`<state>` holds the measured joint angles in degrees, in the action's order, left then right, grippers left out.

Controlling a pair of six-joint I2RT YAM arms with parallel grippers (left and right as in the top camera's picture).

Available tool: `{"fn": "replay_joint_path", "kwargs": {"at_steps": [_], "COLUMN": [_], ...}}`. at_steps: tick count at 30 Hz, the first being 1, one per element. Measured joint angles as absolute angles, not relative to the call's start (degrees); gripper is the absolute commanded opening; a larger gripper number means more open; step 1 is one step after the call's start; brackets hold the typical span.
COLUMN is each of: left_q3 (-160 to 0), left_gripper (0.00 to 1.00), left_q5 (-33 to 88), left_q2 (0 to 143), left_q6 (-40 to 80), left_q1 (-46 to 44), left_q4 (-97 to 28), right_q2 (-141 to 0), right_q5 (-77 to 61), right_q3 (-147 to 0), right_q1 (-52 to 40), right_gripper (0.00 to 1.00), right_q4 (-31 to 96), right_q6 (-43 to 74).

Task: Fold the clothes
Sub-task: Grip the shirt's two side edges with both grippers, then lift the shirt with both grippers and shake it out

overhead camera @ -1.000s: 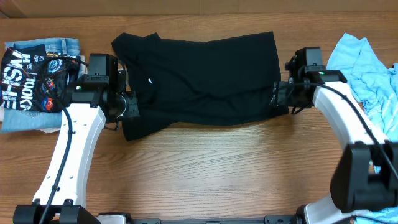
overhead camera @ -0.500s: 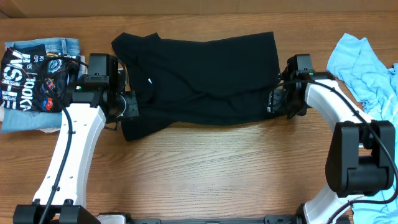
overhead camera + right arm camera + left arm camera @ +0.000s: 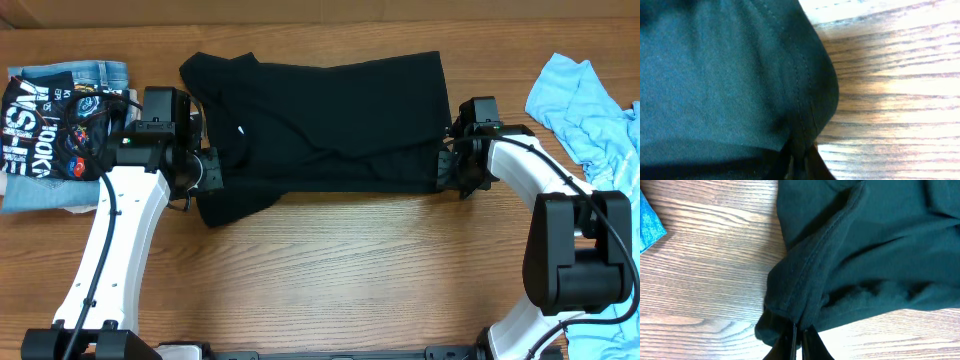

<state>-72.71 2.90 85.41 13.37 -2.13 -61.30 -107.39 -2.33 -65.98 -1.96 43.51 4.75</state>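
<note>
The clothes, a plain black T-shirt, lie spread across the middle of the wooden table, with a small white neck label near the left end. My left gripper is at the shirt's front left corner. In the left wrist view it is shut on a bunched fold of the black fabric. My right gripper is at the front right corner. In the right wrist view it is shut on the stitched hem of the shirt.
A black garment with white lettering and coloured graphics lies on a light blue denim piece at the far left. The denim's corner shows beside the left gripper. A crumpled light blue cloth lies at the far right.
My right gripper came down onto the shirt's front right corner and shut on the hem. The left arm stayed still, shut on the shirt.
</note>
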Motion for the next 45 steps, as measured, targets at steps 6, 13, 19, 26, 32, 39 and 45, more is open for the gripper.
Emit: {"fn": "replay_joint_path", "kwargs": {"at_steps": [6, 13, 19, 26, 32, 39, 45], "left_q3": [-72.86, -81.49, -97.30, -112.27, -117.03, -117.49, -117.49], "left_gripper": [0.04, 0.04, 0.04, 0.04, 0.04, 0.04, 0.04], "left_q5": [2.90, 2.94, 3.11, 4.36, 5.50, 5.80, 6.44], "left_q2": [85.41, 85.12, 82.21, 76.44, 71.22, 69.56, 75.94], "left_q6": [13.34, 13.34, 13.34, 13.34, 13.37, 13.34, 13.37], "left_q1": [-2.13, -2.13, -0.08, 5.26, 7.09, 7.29, 7.29], "left_q4": [-60.93, -63.61, -68.95, -70.81, -70.87, -70.72, -69.80], "right_q2": [-107.35, -102.28, -89.86, -78.87, -73.87, -71.44, -78.13], "right_q5": [-2.72, -2.81, -2.50, -1.15, 1.98, 3.68, 3.86], "right_q3": [-67.37, -82.24, -99.96, -110.30, -112.88, -113.95, -114.45], "right_q1": [-1.96, -1.96, -1.96, -1.98, -2.04, -2.09, -2.31], "right_gripper": [0.04, 0.04, 0.04, 0.04, 0.04, 0.04, 0.04], "right_q4": [49.78, 60.93, 66.94, 70.06, 69.71, 66.96, 67.31], "right_q6": [5.82, 6.57, 6.81, 6.85, 6.87, 6.85, 6.85]}}
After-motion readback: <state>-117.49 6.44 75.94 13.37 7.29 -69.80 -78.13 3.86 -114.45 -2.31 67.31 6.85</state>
